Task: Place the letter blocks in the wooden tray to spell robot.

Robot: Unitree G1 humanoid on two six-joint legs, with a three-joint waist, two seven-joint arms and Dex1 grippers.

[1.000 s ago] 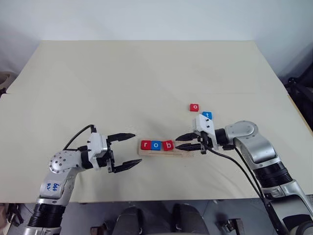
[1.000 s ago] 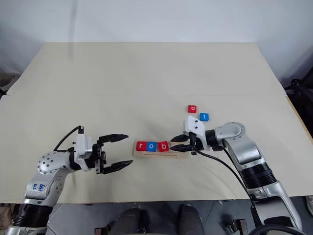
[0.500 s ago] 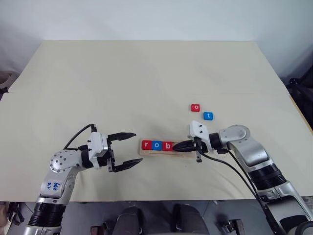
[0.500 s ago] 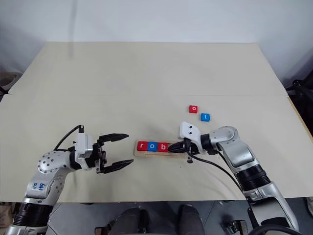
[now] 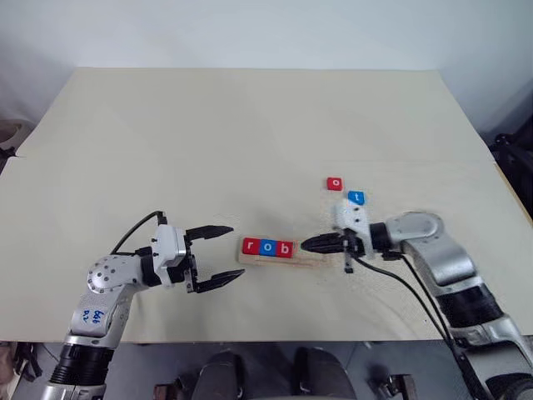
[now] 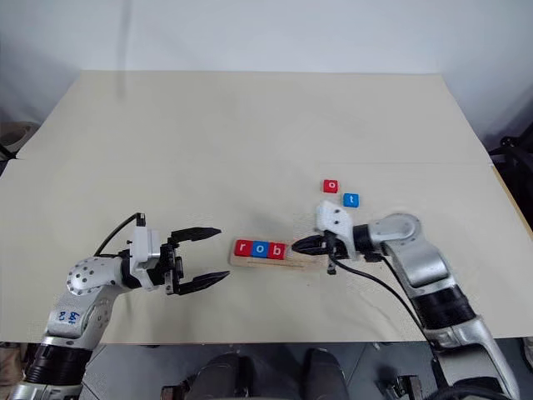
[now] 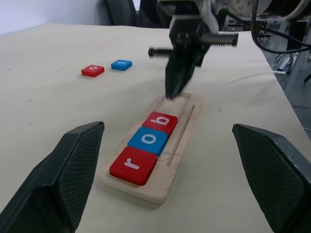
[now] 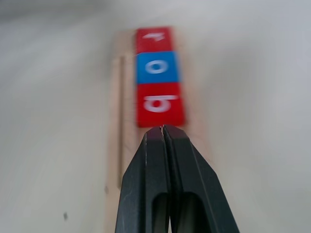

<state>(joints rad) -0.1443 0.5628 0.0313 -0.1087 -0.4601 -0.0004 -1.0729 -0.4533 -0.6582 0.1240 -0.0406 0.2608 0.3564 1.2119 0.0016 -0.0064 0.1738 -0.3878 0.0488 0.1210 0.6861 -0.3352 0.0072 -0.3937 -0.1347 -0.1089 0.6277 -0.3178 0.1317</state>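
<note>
The wooden tray lies near the table's front, between my two grippers. At its left end three letter blocks sit in a row: a red r, a blue o and a red b. My right gripper is shut and empty, its tip just right of the b block over the tray's free end, also seen from ahead. A red o block and a blue t block lie loose on the table behind the right gripper. Just left of the tray, my left gripper is open and holds nothing.
The table has a smooth beige top. Black cables trail from my right wrist over the table's front right. The front edge of the table runs close below both arms.
My right gripper went from slightly open to shut, pushed its tip up against the b block, then drew back a little to the right. The left gripper stayed still.
</note>
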